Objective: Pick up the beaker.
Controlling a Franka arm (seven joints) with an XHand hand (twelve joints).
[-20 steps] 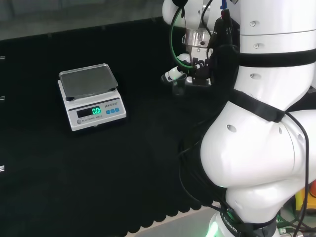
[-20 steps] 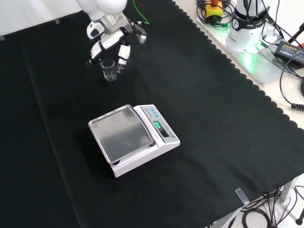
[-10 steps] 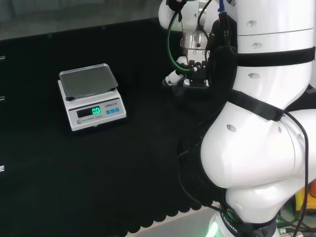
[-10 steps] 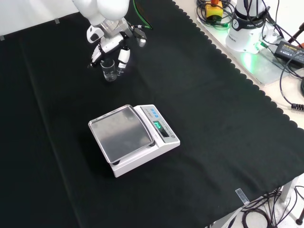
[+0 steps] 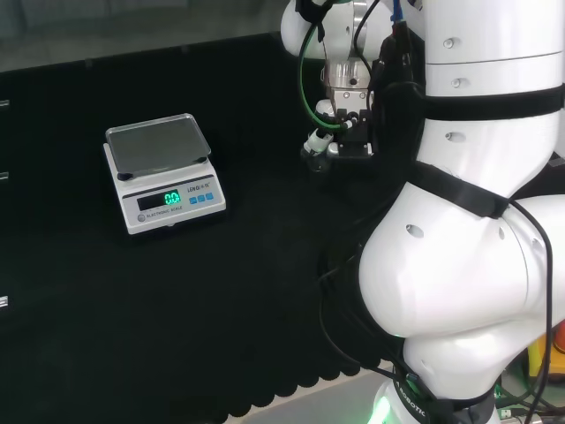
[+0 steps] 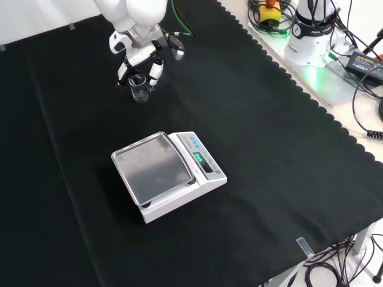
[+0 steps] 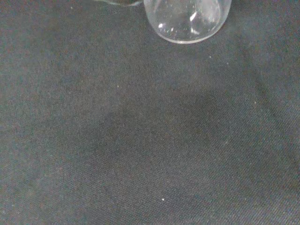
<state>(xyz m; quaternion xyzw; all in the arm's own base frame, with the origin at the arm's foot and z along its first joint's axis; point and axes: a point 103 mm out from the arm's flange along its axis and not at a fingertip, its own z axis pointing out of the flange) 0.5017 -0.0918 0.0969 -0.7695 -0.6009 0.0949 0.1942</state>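
In the front view we locate the beaker, a small clear vessel, standing upright on the black cloth of the table near the far left corner. The hand sits directly above and behind it, fingers pointing down on either side of the rim. We cannot tell whether they touch the glass, so we treat the grasp as unconfirmed. In the wrist view the beaker's round base rests flat on the cloth. A white scale with a metal pan and a lit green display stands nearer the camera, well apart from the beaker.
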